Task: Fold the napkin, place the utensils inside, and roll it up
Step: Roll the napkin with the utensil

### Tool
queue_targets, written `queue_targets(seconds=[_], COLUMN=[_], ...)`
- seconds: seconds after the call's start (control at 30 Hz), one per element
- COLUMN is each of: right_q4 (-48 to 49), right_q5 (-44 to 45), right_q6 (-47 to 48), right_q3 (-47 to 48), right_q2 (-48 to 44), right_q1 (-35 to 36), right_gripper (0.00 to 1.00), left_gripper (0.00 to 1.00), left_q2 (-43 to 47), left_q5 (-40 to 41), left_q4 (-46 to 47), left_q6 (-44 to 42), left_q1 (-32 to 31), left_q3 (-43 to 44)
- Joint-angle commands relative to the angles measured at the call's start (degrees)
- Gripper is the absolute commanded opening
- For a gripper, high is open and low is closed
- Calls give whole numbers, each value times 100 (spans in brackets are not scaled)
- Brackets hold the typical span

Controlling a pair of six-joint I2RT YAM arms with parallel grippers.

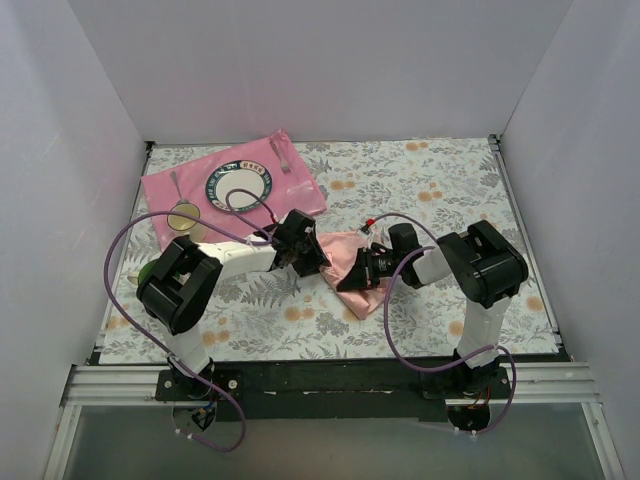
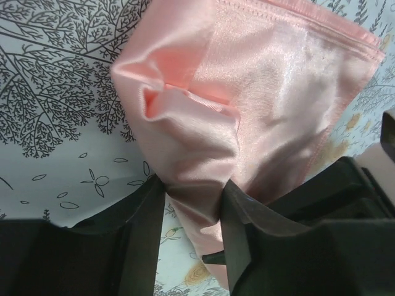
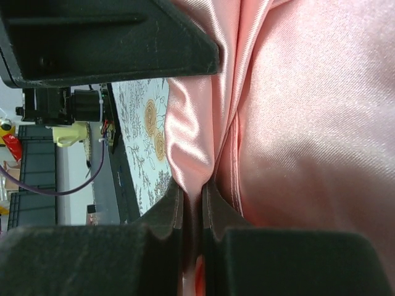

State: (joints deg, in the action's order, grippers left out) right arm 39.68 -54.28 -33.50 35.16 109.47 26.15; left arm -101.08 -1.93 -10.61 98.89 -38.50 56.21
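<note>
We count: napkin (image 1: pixel 350 255), one; pink mat (image 1: pixel 300 185), one; plate (image 1: pixel 240 180), one; spoon (image 1: pixel 182 212), one; fork (image 1: pixel 281 156), one; flowered tablecloth (image 1: pixel 430 190), one. Utensils total two. Grippers, two: left gripper (image 2: pixel 194 197) and right gripper (image 3: pixel 192 197).

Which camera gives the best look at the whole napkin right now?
Top external: it shows the napkin nearly whole, lying between the left hand and right hand. Each wrist view shows only a close, shiny patch bunched between fingers.
</note>
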Motion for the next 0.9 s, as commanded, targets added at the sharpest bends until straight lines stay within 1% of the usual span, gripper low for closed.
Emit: queue_targets(seconds=[0.0, 0.07, 0.1, 0.13, 0.17, 0.2, 0.23, 0.27, 0.3, 0.33, 0.37, 0.4, 0.47, 0.5, 0.53, 0.57, 0.6, 0.67, 0.7, 0.77, 0.8, 0.87], right_q4=[-1531, -1936, -2303, -2472, -2752, -3216, -3508, -3755, -3957, -4377, -4546, -4766, -5267, -5399, -5583, -5638, -5682, -5621, -5525, -5244, -5173, -5067], right_q5=[268, 392, 496, 550, 672, 952, 1102, 1287, 1724, 1972, 2209, 2742, 3272, 3814, 4063, 4327, 5000, 5723, 6319, 6832, 7304, 7703], right_q6=[885, 1203, 1457, 1608, 1783, 1942, 2300, 2443, 2566, 2707, 2769, 2822, 2901, 2910, 2910, 2928, 2910, 2919, 2910, 2849, 2788, 2691], right_q3=[254, 386, 526, 579, 684, 842, 948, 1054, 1133, 1282, 1353, 1449, 1687, 1748, 1836, 1854, 1854, 1732, 1653, 1443, 1398, 1380], right_q2=[-40, -84, -101, -110, -171, -224, -294, -477, -592, -724, -986, -1111, -1409, -1507, -1603, -1822, -1946, -2323, -2429, -2614, -2615, -2484], right_q1=[57, 48, 48, 48, 48, 65, 100, 153, 206, 345, 434, 617, 812, 1013, 1128, 1242, 1513, 1839, 2198, 2542, 2883, 3167], right_gripper=[1, 1, 1, 1, 1, 1, 4, 8, 19, 26, 31, 41, 46, 50, 52, 53, 57, 61, 65, 67, 68, 69], left_gripper=[33, 31, 24, 20, 18, 13, 11, 10, 9, 8, 6, 5, 2, 1, 0, 0, 0, 0, 0, 0, 0, 0], left_q2=[-202, -237, -263, -298, -333, -360, -360, -369, -395, -421, -448, -474, -474, -474, -448, -431, -422, -422, -422, -430, -439, -448], left_q5=[851, 984, 1019, 1002, 967, 915, 818, 748, 686, 538, 475, 414, 273, 246, 220, 202, 194, 202, 89, -35, -96, -149], left_q4=[-520, -582, -635, -653, -670, -679, -679, -679, -670, -696, -723, -784, -855, -924, -934, -960, -986, -1074, -1075, -1075, -1066, -1031], left_q6=[-106, -229, -361, -397, -414, -449, -450, -432, -415, -397, -388, -388, -371, -379, -371, -379, -371, -379, -371, -301, -283, -248], left_q1=[-43, -43, -43, -43, -43, -43, -52, -44, -43, -43, -43, -43, -43, -43, -43, -43, -43, -43, -43, -43, -43, -43], left_q3=[-110, -66, -40, -5, 22, 57, 75, 84, 118, 145, 189, 224, 338, 373, 426, 444, 461, 523, 532, 488, 488, 453])
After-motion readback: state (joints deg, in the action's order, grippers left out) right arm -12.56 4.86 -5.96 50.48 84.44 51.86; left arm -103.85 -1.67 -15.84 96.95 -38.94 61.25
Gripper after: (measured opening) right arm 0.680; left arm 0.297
